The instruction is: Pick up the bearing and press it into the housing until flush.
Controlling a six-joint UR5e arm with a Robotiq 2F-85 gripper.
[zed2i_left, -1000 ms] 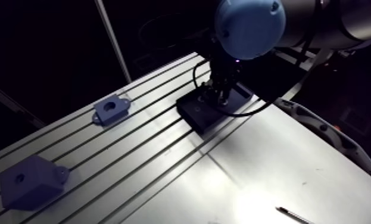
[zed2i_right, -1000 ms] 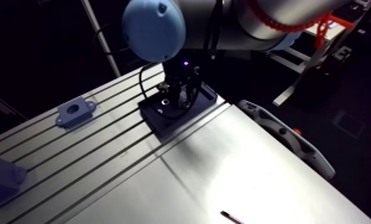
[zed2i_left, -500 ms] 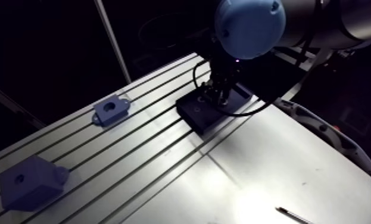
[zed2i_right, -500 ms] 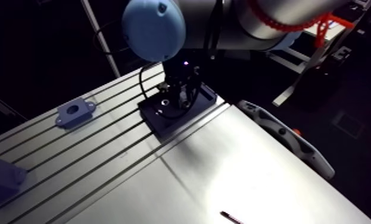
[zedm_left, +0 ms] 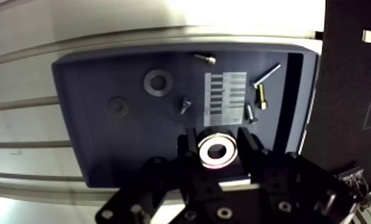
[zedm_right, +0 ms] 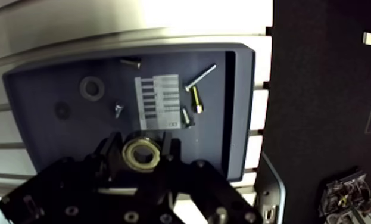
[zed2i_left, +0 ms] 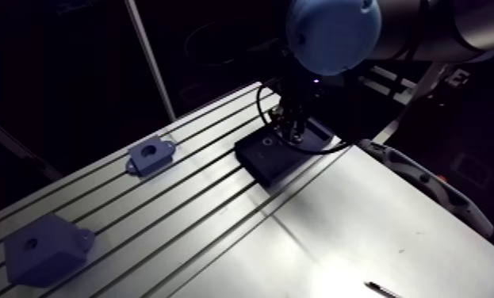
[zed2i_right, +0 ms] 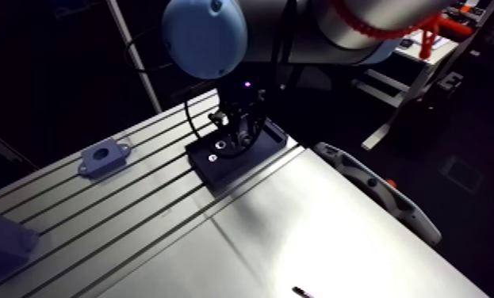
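End effector (zedm_left: 218,150): clenched on bearing (zedm_left: 205,152). Since earlier: arm shifted, bearing apparently lifted off tray (zedm_left: 92,77). Pick likely done. Flanged housing (zed2i_left: 150,153) waits on desk (zed2i_left: 361,230), 9 o'clock of tray.

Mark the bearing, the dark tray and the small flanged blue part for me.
bearing (zedm_left: 204,151): wrist view, on the ring's bright face beside its hole.
dark tray (zedm_left: 92,119): wrist view, on a bare part of its floor.
flanged blue part (zed2i_left: 158,156): arm view, on its top face beside the bore.
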